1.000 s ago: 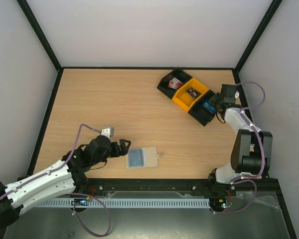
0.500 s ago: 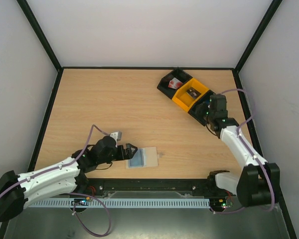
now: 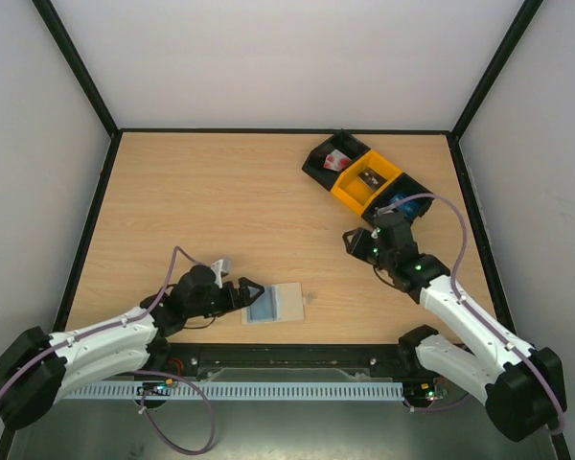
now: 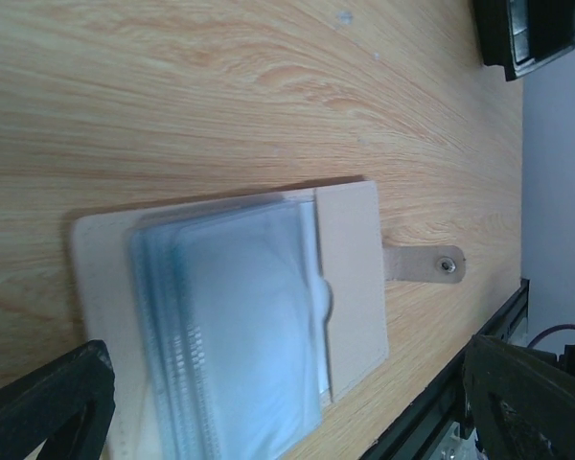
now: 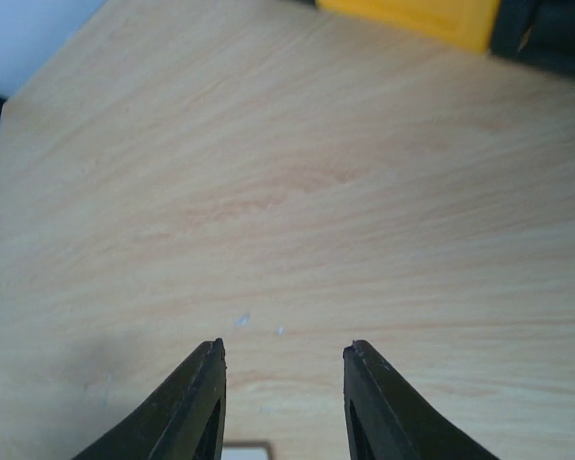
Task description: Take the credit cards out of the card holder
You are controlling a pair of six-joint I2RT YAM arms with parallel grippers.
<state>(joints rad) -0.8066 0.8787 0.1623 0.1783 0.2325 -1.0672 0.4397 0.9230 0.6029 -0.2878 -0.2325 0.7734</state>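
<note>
The card holder [image 3: 274,304] lies flat on the desk [image 3: 220,211] near its front edge, left of centre. In the left wrist view its translucent blue-grey pockets [image 4: 235,326] sit stacked on a pale backing, with a small tab [image 4: 424,261] and snap sticking out from 1 edge. Something bluish shows through the pockets, but how many cards are inside cannot be told.

The left fingers [image 4: 48,402] are spread wide and hold nothing. They sit low at the holder's left edge, and in the wrist view the holder lies between them.

The right fingers [image 5: 196,407] stand narrow with a clear gap and nothing in it, above bare desk between the holder and the bins.

At the far right, 3 bins stand in a slanted row: a black bin [image 3: 324,163] with a red-and-white item [image 3: 337,159], a yellow bin [image 3: 350,195] with a small dark item [image 3: 370,178], and another black bin [image 3: 391,222] holding 1 bright-blue credit card [image 3: 400,203].
</note>
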